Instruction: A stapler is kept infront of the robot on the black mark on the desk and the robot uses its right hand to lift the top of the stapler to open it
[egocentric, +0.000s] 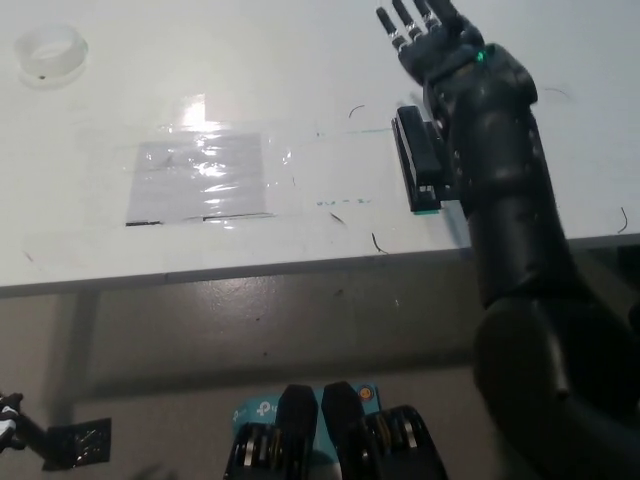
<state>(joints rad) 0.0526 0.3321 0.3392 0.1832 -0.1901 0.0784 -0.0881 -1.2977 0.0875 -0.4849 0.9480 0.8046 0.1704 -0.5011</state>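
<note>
1. Your view looked steeply down on a white desk (300, 80), with its front edge running across the middle of the picture and a grey floor (250, 330) below it.
2. A glossy sheet of clear film (197, 178) lay taped flat on the desk left of centre, catching a bright glare.
3. A roll of clear tape (48, 53) sat at the far left corner of the desk, well apart from everything else.
4. A few short dark scribbles and a thin green line marked the desk surface around the middle and right.
5. The stapler (418, 160) lay on the desk at the right, near the front edge, its long side running away from you. It was partly hidden by the arm, so you could not tell from this view whether its top was raised.
6. Your right hand (430, 38) was up above the far end of the stapler, fingers spread apart and holding nothing, clear of the stapler.
7. The black right arm (510, 230) ran from the bottom right up across the desk edge, covering the black mark beside the stapler.
8. Your left hand barely showed at the lower left edge, too little in view to tell how its fingers stood.
</note>
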